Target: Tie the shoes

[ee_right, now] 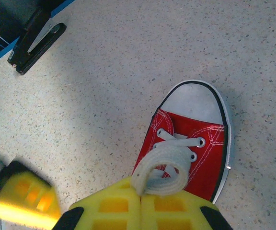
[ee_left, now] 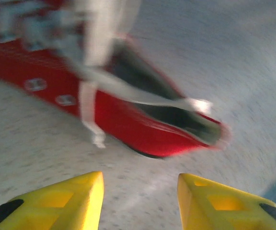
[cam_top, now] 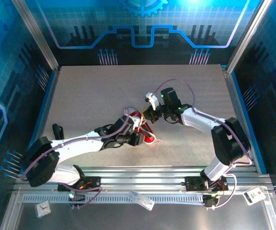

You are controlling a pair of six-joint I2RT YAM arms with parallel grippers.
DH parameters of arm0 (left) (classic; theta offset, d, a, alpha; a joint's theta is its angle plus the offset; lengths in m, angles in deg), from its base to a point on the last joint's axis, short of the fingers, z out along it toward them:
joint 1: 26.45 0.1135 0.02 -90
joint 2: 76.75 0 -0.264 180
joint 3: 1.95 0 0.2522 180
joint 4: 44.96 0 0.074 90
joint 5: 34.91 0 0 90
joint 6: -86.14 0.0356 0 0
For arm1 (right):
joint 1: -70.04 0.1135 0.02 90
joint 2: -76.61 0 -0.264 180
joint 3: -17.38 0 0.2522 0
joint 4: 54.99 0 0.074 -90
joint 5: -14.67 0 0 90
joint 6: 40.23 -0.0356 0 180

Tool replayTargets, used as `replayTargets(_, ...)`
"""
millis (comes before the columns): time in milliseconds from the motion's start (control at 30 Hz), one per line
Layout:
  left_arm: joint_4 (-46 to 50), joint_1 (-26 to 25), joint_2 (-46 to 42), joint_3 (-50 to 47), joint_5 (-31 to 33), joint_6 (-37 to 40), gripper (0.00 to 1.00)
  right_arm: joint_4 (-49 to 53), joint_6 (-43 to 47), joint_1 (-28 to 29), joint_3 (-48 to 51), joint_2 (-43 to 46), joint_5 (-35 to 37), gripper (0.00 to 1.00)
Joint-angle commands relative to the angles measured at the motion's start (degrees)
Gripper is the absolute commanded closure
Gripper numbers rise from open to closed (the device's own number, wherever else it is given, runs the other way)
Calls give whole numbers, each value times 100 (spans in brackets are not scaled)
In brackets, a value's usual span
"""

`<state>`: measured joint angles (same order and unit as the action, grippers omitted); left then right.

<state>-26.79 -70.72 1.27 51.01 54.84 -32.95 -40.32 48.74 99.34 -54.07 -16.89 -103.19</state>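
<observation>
Right wrist: right gripper (ee_right: 142,197) pinched a white lace loop (ee_right: 163,165) above the red sneaker (ee_right: 211,155). Near its heel, the left gripper (ee_left: 140,194) seemingly gaped empty.

My left arm (cam_top: 75,143): white shell links, black joint housings, and a lilac cable (cam_top: 80,139) strung along it with a loop near the wrist. My right arm (cam_top: 200,120) has the same build, white links and a bulky black shoulder joint (cam_top: 229,139). A second lilac cable (cam_top: 176,80) arcs over its wrist, and there's a tiny green light (cam_top: 163,95) on the black wrist block. Left base (cam_top: 85,184) is a black block with reddish wiring; right base (cam_top: 210,184) looks similar. Left gripper (ee_left: 140,177): two yellow wedge fingers (ee_left: 66,199) with moulded rectangular recesses and black patches at the outer corners. Right gripper (ee_right: 141,196): yellow fingers (ee_right: 114,208) with grid-like pockets and black outer edges.
</observation>
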Motion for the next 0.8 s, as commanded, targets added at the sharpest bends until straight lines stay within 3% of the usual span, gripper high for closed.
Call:
replayTargets(0,-806,505,-148,-413,-86,-1509,56,153,134,20,-21,60,-11,100)
replayTargets(133,-1521,904,243,-603,-403,-1615,59,153,148,39,-21,72,17,100)
replayTargets(533,-2851,1240,1716,25,-946,-1109,69,173,172,97,-99,72,105,100)
replayTargets(767,-2773,1407,1668,63,-1082,-858,69,199,270,129,-154,50,123,100)
